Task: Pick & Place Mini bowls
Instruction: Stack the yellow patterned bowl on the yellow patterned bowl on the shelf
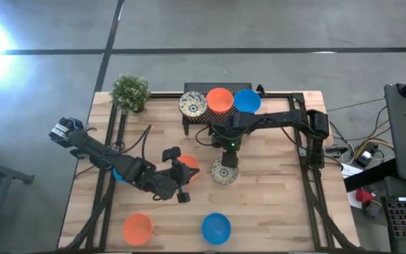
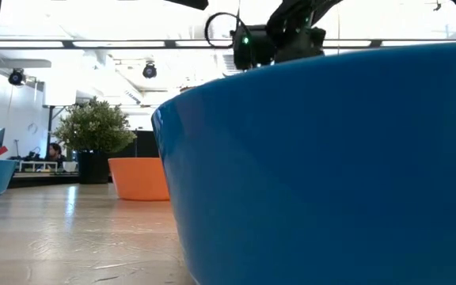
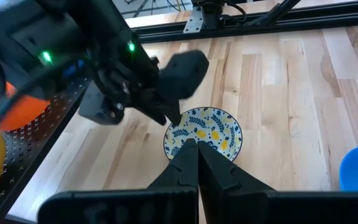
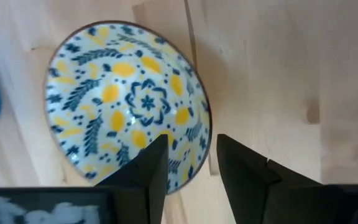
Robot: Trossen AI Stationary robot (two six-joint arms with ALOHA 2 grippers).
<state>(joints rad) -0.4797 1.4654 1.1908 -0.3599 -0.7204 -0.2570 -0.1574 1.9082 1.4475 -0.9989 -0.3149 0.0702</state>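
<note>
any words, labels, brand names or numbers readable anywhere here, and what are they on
No readable text in any view.
The patterned bowl under the right tool carries only blue leaf and yellow ornament, no lettering.
The blue bowl and orange bowl in the low view are plain.
The arms show green lights, no legible label.
Items past the table's right edge are too small to read.

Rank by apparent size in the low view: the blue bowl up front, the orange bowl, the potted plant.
1. Bright blue round bowl, largest only because it sits against the camera.
2. Leafy green potted plant.
3. Plain orange bowl, close to the plant; unsure.
</note>
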